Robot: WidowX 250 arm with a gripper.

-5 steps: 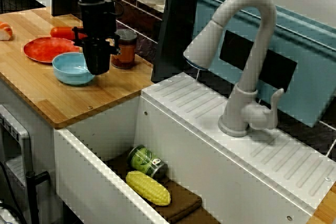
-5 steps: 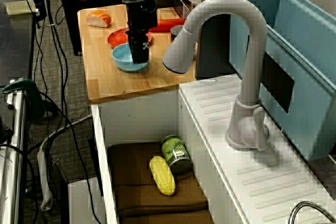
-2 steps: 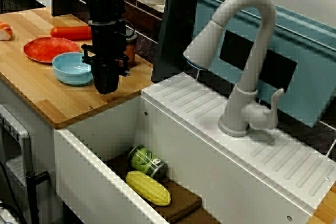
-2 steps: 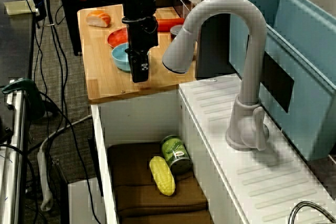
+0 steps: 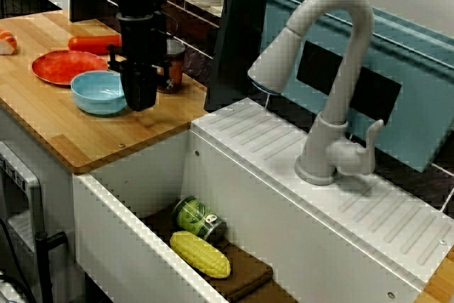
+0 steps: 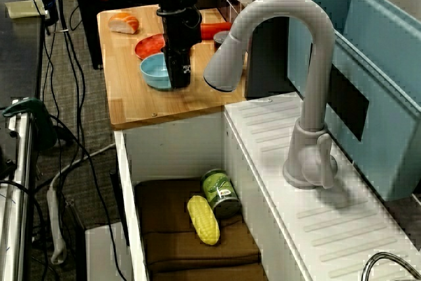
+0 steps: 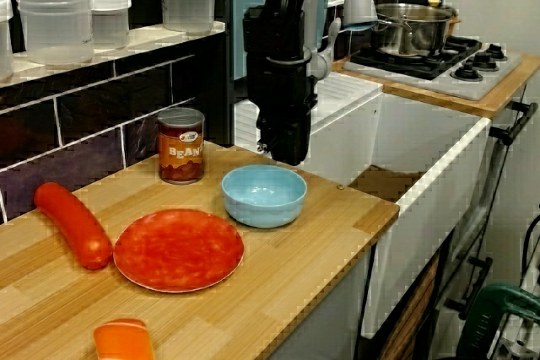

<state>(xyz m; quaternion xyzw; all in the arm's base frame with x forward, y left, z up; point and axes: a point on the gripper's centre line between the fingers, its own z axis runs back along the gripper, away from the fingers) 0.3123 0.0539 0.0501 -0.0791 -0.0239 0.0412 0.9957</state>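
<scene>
My black gripper (image 5: 140, 104) hangs tip-down over the wooden counter (image 5: 78, 140), just right of a light blue bowl (image 5: 96, 94). Seen from the counter side, the gripper (image 7: 288, 158) hovers above the far rim of the empty bowl (image 7: 263, 194), not touching it. Its fingers look pressed together with nothing between them. Looking along the sink, the gripper (image 6: 179, 85) covers the bowl's (image 6: 154, 70) right edge. Behind it stands a can of beans (image 7: 180, 146).
A red plate (image 7: 178, 249) and a red sausage (image 7: 74, 223) lie left of the bowl, with an orange piece (image 7: 123, 339) at the counter's near edge. Down in the sink lie a corn cob (image 5: 200, 254) and a green can (image 5: 198, 218). A grey faucet (image 5: 333, 69) and a blue bin (image 5: 418, 83) stand to the right.
From over the bowl the gripper swung right and down toward the counter's sink-side edge, then rose and came back beside the bowl. Nothing else moved.
</scene>
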